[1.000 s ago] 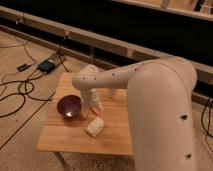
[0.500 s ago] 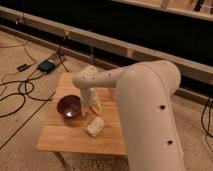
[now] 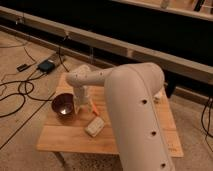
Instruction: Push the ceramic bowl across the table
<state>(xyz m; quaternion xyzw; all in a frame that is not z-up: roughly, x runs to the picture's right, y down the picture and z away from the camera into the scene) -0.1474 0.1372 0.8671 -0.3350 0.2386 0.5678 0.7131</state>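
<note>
The ceramic bowl [image 3: 64, 105] is small, round and dark maroon with a glossy inside. It sits on the left part of the light wooden table [image 3: 125, 141]. My white arm reaches from the lower right across the table top. My gripper [image 3: 80, 106] hangs down from the wrist right beside the bowl's right rim, close to touching it.
A pale rectangular block [image 3: 94, 126] lies on the table in front of the gripper. A small orange object [image 3: 93, 107] lies just right of the gripper. Black cables [image 3: 20, 92] and a dark box [image 3: 46, 65] are on the floor to the left. A dark wall runs behind.
The arm has swung further left across the table. The gripper stays beside the bowl, which has shifted left on the table.
</note>
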